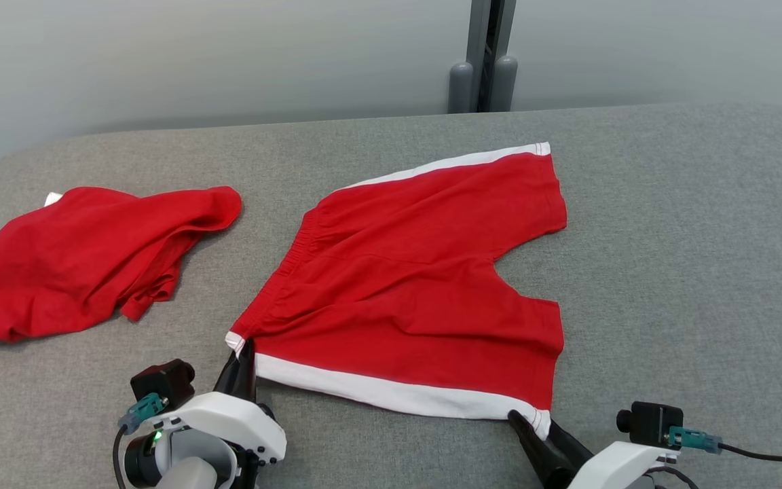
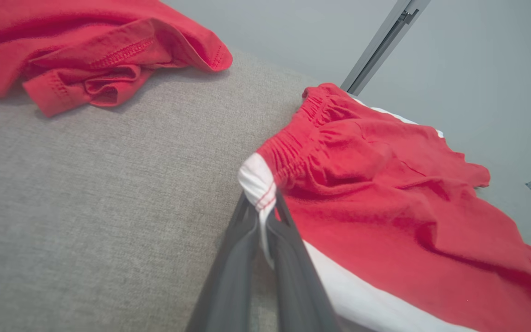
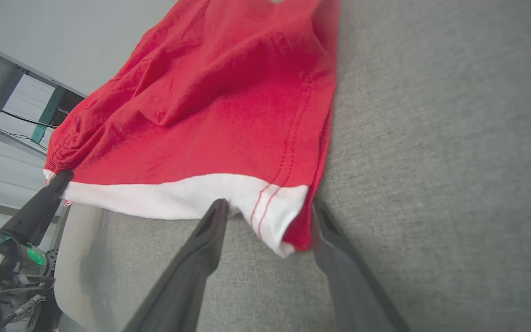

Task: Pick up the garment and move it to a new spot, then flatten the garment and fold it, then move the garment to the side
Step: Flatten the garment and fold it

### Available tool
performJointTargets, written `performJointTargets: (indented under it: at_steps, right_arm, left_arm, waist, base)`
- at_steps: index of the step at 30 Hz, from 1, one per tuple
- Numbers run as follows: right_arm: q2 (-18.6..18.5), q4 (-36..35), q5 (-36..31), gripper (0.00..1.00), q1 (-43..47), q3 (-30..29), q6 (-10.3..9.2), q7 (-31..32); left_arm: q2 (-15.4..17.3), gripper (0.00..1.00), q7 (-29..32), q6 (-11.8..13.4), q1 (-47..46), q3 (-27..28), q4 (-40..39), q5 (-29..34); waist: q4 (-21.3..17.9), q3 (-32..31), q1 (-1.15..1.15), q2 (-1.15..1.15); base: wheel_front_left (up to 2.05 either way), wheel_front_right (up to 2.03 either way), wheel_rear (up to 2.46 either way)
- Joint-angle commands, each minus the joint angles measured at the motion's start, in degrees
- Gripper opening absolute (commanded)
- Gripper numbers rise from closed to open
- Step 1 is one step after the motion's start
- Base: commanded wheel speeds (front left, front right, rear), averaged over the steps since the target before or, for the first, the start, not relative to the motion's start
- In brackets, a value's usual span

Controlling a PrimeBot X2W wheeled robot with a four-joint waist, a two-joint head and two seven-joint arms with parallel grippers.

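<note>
Red shorts (image 1: pixel 411 285) with a white side stripe lie spread flat on the grey padded table (image 1: pixel 690 272). My left gripper (image 1: pixel 247 350) is shut on the near-left waistband corner; in the left wrist view the white corner is pinched between its fingers (image 2: pixel 265 216). My right gripper (image 1: pixel 537 422) sits at the near-right hem corner. In the right wrist view the gripper (image 3: pixel 268 210) stands open, its fingers (image 3: pixel 217 216) straddling the white hem corner (image 3: pixel 279 216) without closing on it. The left gripper (image 3: pixel 60 177) also appears there at the stripe's far end.
A second red garment (image 1: pixel 79 261) lies crumpled at the table's left, and its hem (image 2: pixel 95 50) shows in the left wrist view. Bare grey table surface stretches to the right of the shorts. A wall and a grey post (image 1: pixel 482 61) stand behind the table.
</note>
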Motion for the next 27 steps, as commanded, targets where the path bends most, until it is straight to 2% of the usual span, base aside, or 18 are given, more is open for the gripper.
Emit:
performJointTargets:
  at_steps: [1, 2, 3, 4, 10, 15, 19, 25, 27]
  right_arm:
    - [-0.54, -0.04, 0.35, 0.39, 0.79, 0.2, -0.02, 0.73]
    - [-0.54, -0.04, 0.35, 0.39, 0.79, 0.2, -0.02, 0.73]
    - [-0.66, -0.22, 0.32, 0.04, 0.74, 0.25, -0.01, 0.74]
    - [-0.86, -0.45, 0.07, 0.0, 0.63, 0.12, -0.01, 0.26]
    - [-1.64, -1.9, -0.6, 0.0, -0.18, 0.01, -0.01, -2.25]
    - [-3.5, -4.65, -1.19, 0.0, -1.91, -0.7, -0.01, -6.44]
    - [-5.84, -7.64, -1.38, 0.0, -4.37, -1.36, -0.01, -9.06]
    - [-10.45, -12.45, -1.98, 0.0, -10.52, -1.73, -0.01, -10.68]
    - [-11.61, -13.26, -2.85, 0.0, -13.54, -2.09, -0.01, -10.93]
  left_arm:
    - [0.43, 0.0, -0.3, 0.24, 0.44, 0.13, -0.13, 0.22]
    - [0.43, 0.0, -0.3, 0.24, 0.44, 0.13, -0.13, 0.22]
    - [0.41, 0.0, -0.31, 0.21, 0.47, 0.1, -0.13, 0.21]
    - [0.39, 0.0, -0.31, 0.17, 0.49, 0.08, -0.12, 0.19]
    - [0.31, 0.0, -0.33, -0.05, 0.75, -0.2, -0.02, 0.05]
    - [0.37, 0.0, 2.74, -3.1, 0.92, -1.94, -0.96, -0.79]
    - [0.94, 0.0, 4.97, -3.89, 0.07, -2.1, -4.05, -1.68]
    - [1.35, 0.0, 12.67, -5.13, -2.3, -2.29, -12.66, -4.79]
    - [1.51, 0.0, 16.28, -4.73, -4.22, -2.34, -16.4, -5.89]
  waist:
    - [0.04, -0.12, 0.0, 0.0]
    - [0.04, -0.12, 0.0, 0.0]
    - [0.07, -0.15, 0.0, 0.0]
    - [0.09, -0.2, 0.0, 0.0]
    - [0.15, -0.41, 0.0, 0.0]
    - [0.08, -0.8, 0.0, 0.0]
    - [-0.08, -1.2, 0.0, 0.0]
    - [-0.01, -2.3, 0.0, 0.0]
    - [-0.1, -2.93, 0.0, 0.0]
  base:
    - [0.0, 0.0, 0.0]
    - [0.0, 0.0, 0.0]
    - [0.0, 0.0, 0.0]
    - [0.0, 0.0, 0.0]
    - [0.0, 0.0, 0.0]
    - [0.0, 0.0, 0.0]
    - [0.0, 0.0, 0.0]
    - [0.0, 0.0, 0.0]
    - [0.0, 0.0, 0.0]
